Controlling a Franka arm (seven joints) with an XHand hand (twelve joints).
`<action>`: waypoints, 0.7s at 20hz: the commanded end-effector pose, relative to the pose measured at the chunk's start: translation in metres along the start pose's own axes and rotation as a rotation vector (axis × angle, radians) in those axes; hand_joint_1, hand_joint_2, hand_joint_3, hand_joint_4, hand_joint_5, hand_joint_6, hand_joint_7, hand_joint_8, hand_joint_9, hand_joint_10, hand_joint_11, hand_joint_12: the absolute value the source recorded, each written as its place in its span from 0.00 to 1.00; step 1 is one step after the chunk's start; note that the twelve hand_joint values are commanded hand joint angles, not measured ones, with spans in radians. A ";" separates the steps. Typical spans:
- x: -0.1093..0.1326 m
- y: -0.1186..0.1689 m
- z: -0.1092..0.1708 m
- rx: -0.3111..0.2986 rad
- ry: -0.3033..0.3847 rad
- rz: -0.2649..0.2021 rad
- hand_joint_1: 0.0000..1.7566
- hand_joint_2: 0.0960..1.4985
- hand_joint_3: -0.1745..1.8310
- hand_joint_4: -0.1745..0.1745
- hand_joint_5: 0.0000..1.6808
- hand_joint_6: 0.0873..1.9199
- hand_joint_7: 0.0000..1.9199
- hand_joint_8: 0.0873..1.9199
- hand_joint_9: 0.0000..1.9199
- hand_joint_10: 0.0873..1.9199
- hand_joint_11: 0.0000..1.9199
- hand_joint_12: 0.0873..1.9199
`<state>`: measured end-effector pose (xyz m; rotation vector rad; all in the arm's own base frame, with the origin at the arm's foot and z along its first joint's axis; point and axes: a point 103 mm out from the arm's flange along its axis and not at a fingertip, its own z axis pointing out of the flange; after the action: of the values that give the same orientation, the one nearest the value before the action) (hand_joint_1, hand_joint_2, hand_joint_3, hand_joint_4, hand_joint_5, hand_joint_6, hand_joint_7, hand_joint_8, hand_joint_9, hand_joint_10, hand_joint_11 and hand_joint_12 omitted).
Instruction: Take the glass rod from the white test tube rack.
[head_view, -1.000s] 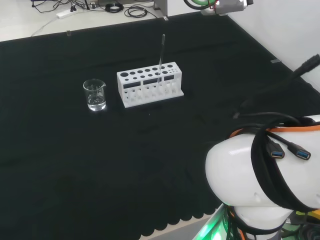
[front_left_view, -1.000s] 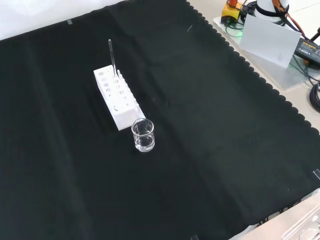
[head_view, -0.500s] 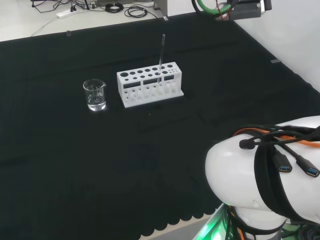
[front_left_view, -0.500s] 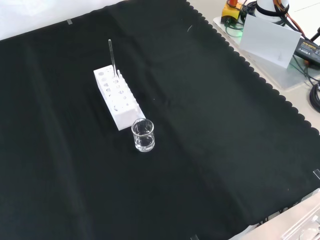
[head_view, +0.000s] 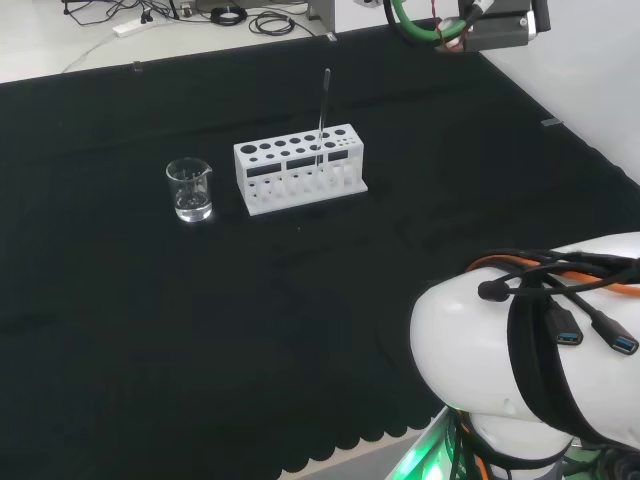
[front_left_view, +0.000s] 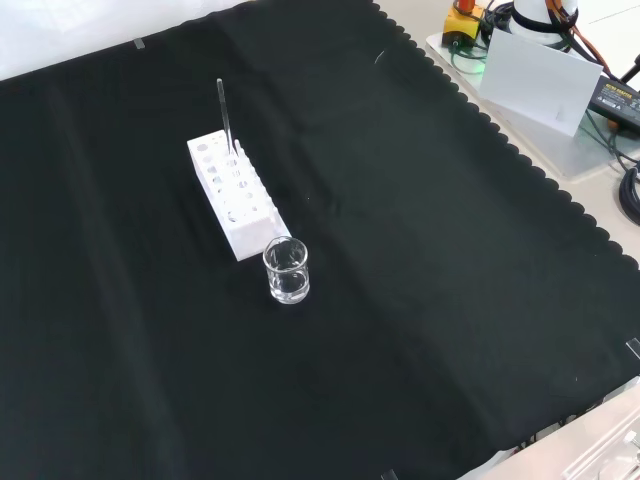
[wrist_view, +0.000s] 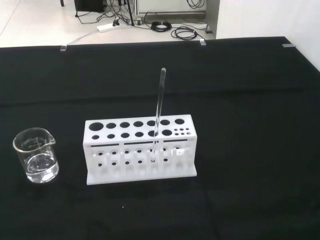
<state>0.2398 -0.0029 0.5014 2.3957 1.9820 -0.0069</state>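
Taking the rack (wrist_view: 139, 149) as landmark in the wrist view: a beaker (wrist_view: 35, 155) stands on the cloth well to its left. The rod (wrist_view: 158, 115) stands nearly upright in a hole right of the rack's middle, its upper half rising clear above the top plate. It looks thin, stiff, light, smooth and breakable, so it would likely slip in a pinch; the free part above the rack seems the place to grasp, lifting straight up. Whether the hand is spread or closed I cannot tell.
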 end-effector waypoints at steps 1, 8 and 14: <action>-0.003 0.011 -0.008 0.014 -0.004 -0.036 0.25 0.78 0.00 0.26 0.06 0.00 0.02 0.32 0.03 0.39 0.00 0.53; -0.008 0.042 -0.019 0.025 0.017 -0.058 0.27 0.79 0.00 0.25 0.08 0.00 0.05 0.34 0.07 0.38 0.00 0.60; -0.009 0.076 -0.022 0.070 -0.007 -0.088 0.27 0.79 0.00 0.23 0.11 0.00 0.08 0.36 0.09 0.38 0.00 0.62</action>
<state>0.2829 -0.0159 0.5194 2.3695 2.0679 -0.0491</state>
